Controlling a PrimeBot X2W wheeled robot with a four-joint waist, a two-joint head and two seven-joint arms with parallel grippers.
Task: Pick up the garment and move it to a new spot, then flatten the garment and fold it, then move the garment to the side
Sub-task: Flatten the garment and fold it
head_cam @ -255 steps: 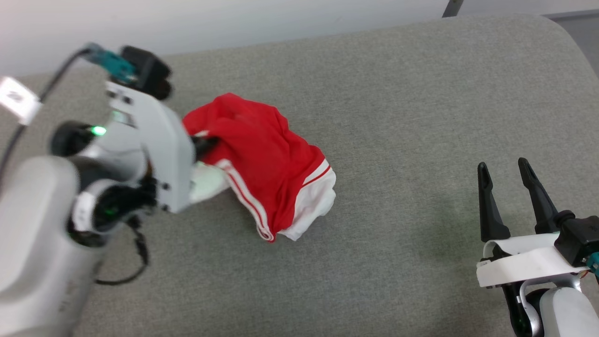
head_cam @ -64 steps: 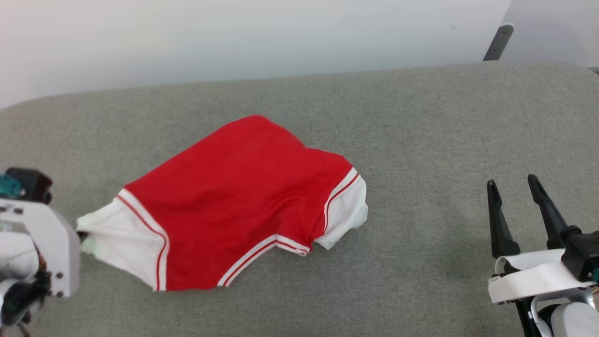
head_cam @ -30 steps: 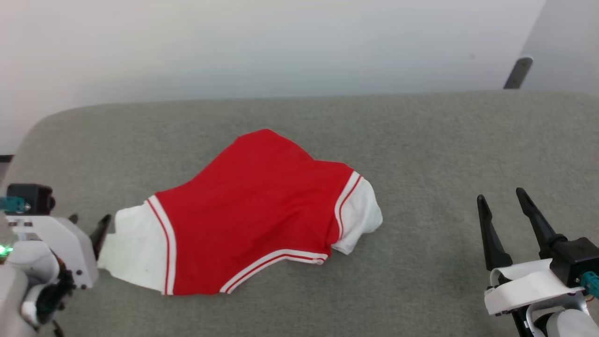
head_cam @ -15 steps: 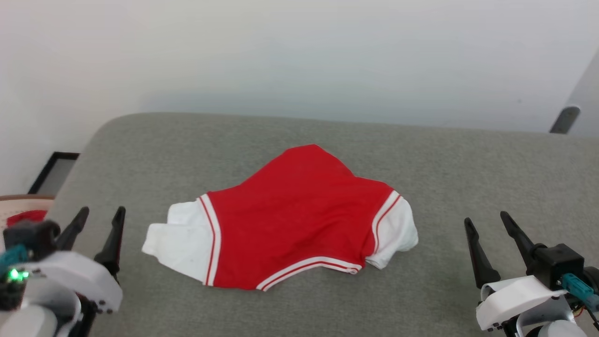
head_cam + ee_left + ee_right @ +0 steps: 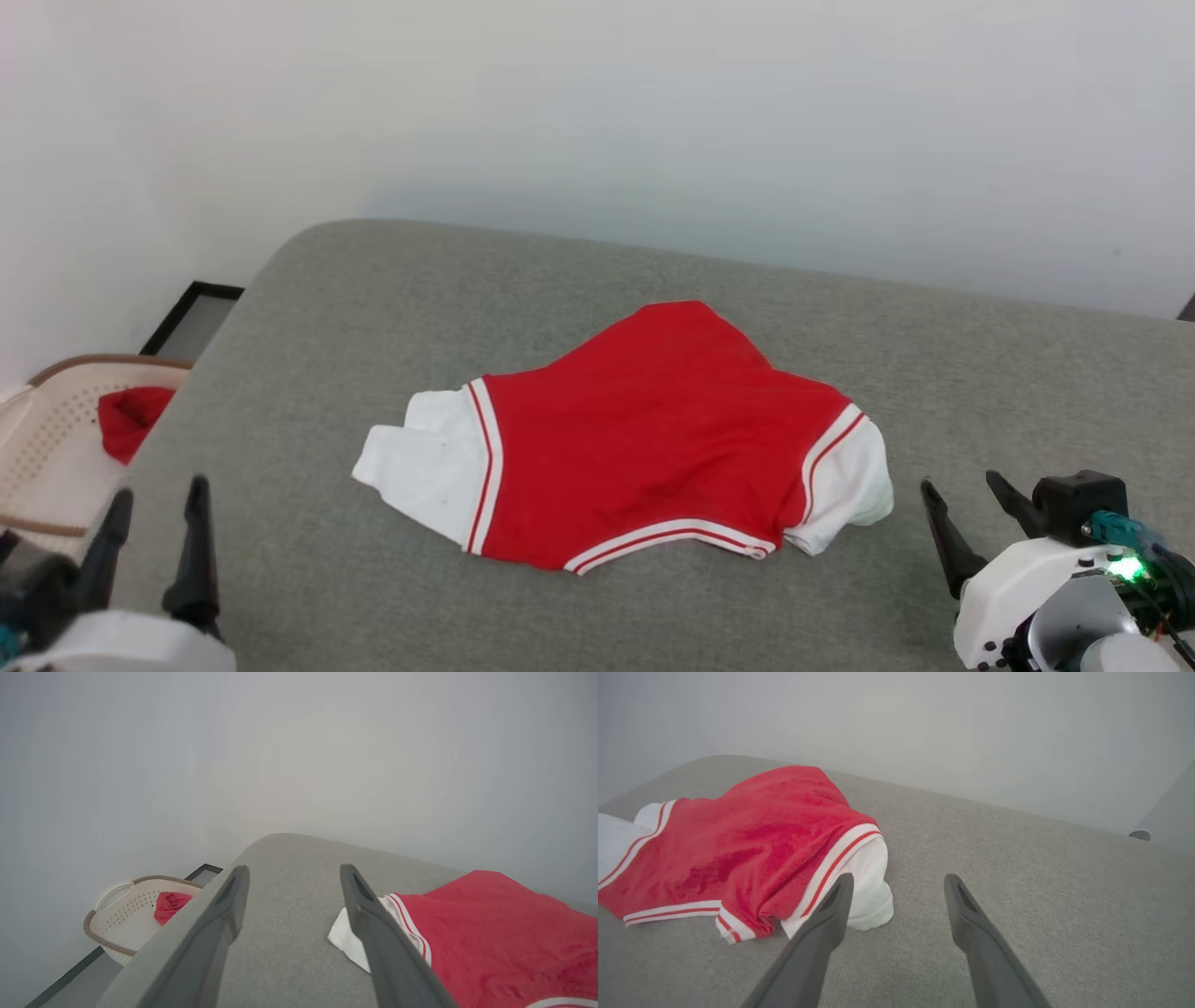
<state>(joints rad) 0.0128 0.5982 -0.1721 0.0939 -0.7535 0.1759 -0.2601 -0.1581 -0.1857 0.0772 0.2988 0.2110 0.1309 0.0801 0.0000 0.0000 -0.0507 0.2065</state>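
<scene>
The garment (image 5: 644, 439), a red shirt with white sleeves and striped trim, lies spread on the grey cushioned surface (image 5: 373, 308). In the left wrist view the garment (image 5: 495, 933) is at the right, its white sleeve just beside the right finger. The right wrist view has the garment (image 5: 752, 844) at the left, its other white sleeve close to the left finger. My left gripper (image 5: 154, 523) stands open at the lower left, apart from the shirt, nothing between its fingers. At the lower right my right gripper (image 5: 962, 513) is open and empty too.
A pale perforated basket (image 5: 37, 439) stands on the floor left of the surface, with a small red cloth (image 5: 131, 420) inside; the basket (image 5: 117, 910) is also in the left wrist view. A white wall (image 5: 653, 121) runs behind the surface.
The left gripper let go of the white sleeve and drew back to the lower left, fingers open. The camera has turned left, bringing the basket into view. The shirt lies spread where it was left.
</scene>
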